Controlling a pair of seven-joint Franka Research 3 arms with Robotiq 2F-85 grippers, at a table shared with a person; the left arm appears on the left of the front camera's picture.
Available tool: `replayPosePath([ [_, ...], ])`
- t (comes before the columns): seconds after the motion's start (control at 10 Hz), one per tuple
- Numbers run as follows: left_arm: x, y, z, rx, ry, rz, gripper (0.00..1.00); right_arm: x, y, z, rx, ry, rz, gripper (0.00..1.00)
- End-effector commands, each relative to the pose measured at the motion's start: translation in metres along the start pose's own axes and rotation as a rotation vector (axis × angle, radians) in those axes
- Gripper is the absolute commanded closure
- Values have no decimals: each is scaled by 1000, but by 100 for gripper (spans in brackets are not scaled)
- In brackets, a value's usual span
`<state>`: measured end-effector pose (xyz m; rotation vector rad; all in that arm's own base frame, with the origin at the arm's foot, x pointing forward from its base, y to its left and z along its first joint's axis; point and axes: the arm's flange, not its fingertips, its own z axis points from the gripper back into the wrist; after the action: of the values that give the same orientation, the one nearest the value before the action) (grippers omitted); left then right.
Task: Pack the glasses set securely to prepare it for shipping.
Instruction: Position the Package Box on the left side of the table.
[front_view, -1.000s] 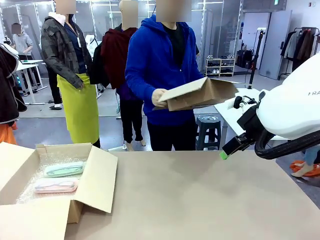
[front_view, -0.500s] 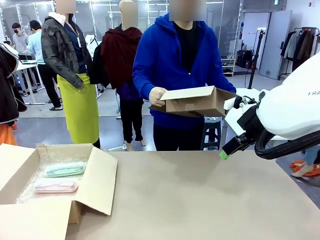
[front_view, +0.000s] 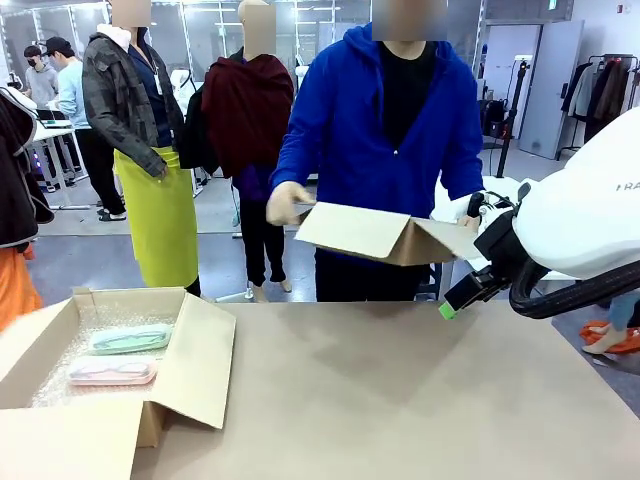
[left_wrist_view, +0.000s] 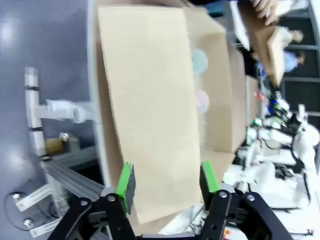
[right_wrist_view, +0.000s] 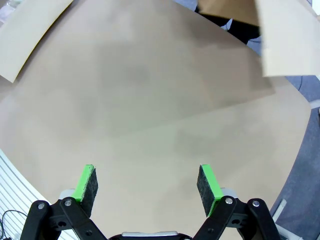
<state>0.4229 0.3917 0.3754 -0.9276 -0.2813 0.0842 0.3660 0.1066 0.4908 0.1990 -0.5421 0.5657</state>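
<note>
Large brown cardboard box (front_view: 190, 350) is sitting open at the table's (front_view: 400, 400) left end, flaps spread outward, clear bubble wrap (front_view: 60, 375) lining the inside. The pale mint-green oblong glasses case (front_view: 128, 338) is lying on the wrap toward the far side of the box, the pale pink-white oblong glasses case (front_view: 112, 372) just beside it on the near side, both flat and roughly parallel, apart from each other. In the left wrist view the left gripper (left_wrist_view: 167, 181) is hanging over the box's left flap, green pads spread apart with only the flap's surface between them, gripping nothing; the two cases are showing as blurred pale spots deeper in the box. The right gripper (right_wrist_view: 148, 184) is hovering over bare tabletop, jaws wide apart, empty; in the front view one green fingertip (front_view: 446, 310) is poking out at the table's far right edge under the white arm. Person in a blue hoodie (front_view: 385, 130) is standing at the far side, holding a smaller brown cardboard box (front_view: 385, 232) above the table edge with a bare hand (front_view: 287, 203) at its left flap; the other hand is showing at the box's right end.
</note>
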Motion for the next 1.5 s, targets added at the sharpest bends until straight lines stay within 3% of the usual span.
replayPosePath([
  [0.0, -17, -64, 38, 251, -91, -92, 23, -1, 5, 1, -2, 7, -21, 0],
  [0.2, -34, -146, 32, 391, -165, -250, 23, -1, 5, 1, -2, 7, -21, 0],
  [0.5, -65, -233, -42, 619, -227, -394, 23, -1, 5, 1, -2, 7, -21, 0],
  [0.7, -81, -276, -86, 692, -189, -575, 23, -1, 5, 1, -2, 7, -21, 0],
  [1.1, -101, -334, -153, 787, -67, -767, 23, -1, 5, 1, -2, 7, -21, 0],
  [1.4, -117, -340, -171, 736, 0, -792, 23, -1, 5, 1, -2, 7, -21, 0],
])
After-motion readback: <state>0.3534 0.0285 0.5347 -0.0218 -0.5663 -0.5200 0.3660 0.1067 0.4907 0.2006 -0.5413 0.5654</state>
